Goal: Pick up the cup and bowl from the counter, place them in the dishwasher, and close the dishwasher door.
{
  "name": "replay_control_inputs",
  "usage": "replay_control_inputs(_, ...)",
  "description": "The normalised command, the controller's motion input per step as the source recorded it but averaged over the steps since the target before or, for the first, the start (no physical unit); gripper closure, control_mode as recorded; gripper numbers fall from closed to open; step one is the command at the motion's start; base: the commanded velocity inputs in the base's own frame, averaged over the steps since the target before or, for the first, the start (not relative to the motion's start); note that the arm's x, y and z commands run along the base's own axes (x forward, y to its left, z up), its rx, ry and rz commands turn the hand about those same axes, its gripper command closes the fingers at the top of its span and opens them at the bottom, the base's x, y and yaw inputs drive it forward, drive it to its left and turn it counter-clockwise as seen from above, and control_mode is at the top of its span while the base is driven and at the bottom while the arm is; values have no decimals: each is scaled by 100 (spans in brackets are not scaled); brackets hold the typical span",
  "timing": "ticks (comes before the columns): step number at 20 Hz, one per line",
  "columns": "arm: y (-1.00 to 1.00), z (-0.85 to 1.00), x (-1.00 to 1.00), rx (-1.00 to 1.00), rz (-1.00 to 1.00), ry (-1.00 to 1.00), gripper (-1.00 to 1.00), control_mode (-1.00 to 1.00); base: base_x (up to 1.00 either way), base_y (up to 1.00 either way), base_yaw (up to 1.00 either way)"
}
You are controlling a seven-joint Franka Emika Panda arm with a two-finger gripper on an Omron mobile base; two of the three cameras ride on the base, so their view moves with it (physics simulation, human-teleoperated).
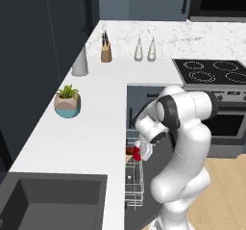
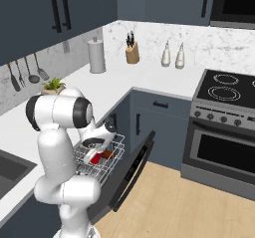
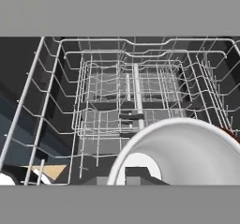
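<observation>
1. The tool [image 1: 140, 153] is partly in view, its fingertips seen at the cup's rim.
2. The cup [image 3: 183, 153], right before the tool, is cut off by the lower edge.
3. The bowl [image 2: 107, 155], just beside the tool, is partly hidden by rack [image 2: 110, 165] wires.

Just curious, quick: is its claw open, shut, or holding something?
Gripper: shut on the cup, over the dishwasher rack.
</observation>
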Motion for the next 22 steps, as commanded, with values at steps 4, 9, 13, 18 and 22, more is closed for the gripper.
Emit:
replay_control_inputs(4, 4, -13, 14, 0, 0, 0, 100, -100, 0, 0, 0)
replay_control_inputs(9, 1, -21, 13, 3, 0, 0, 100, -100, 0, 0, 0)
replay_control_inputs(13, 0, -19, 13, 5, 0, 0, 100, -100, 0, 0, 0)
replay_control_inputs(18, 6, -21, 14, 5, 0, 0, 100, -100, 0, 0, 0)
replay_control_inputs(22, 9, -20, 17, 4, 0, 0, 100, -100, 0, 0, 0)
